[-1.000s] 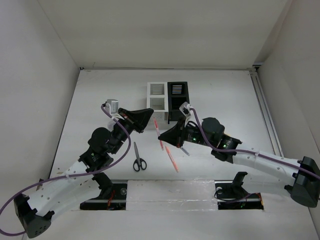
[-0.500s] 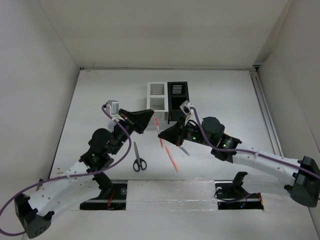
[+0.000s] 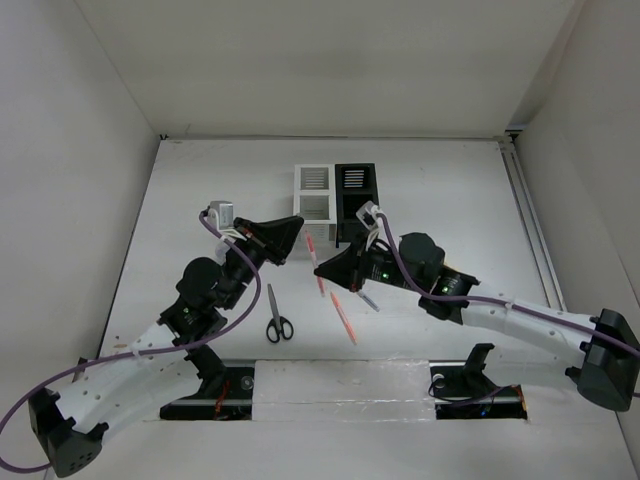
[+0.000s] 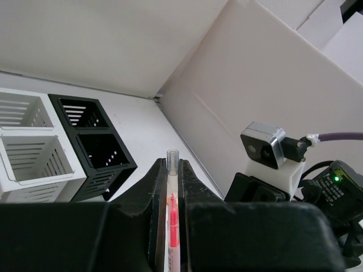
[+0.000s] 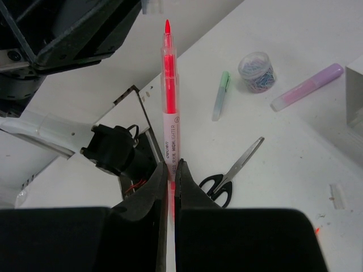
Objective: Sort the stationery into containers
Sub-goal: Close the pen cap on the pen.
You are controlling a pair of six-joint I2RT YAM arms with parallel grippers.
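The left gripper [image 4: 171,170] has its fingers pressed together on one small translucent cap [image 4: 172,156]. The right gripper [image 5: 168,167] pinches one red highlighter [image 5: 168,85] low on its barrel. Both are held above the table [image 3: 200,180], at 6 o'clock of the containers. The bare red tip points toward the cap and ends just beside it, and whether they touch cannot be told. There are two slatted organizers with two square compartments each. The white organizer [image 3: 314,193] stands touching the black organizer [image 3: 355,191], at its 9 o'clock. One pair of black-handled scissors [image 3: 276,312] lies at 6 o'clock of the left gripper. One orange-red pen [image 3: 343,316] lies at 6 o'clock of the right gripper, and one grey pen [image 3: 368,299] lies at its 4 o'clock, partly under the arm. The right wrist view shows four more things on the table: one green pen [image 5: 220,95], one jar of paper clips [image 5: 255,71], one pale purple highlighter [image 5: 307,86] and one small white eraser [image 5: 336,193].
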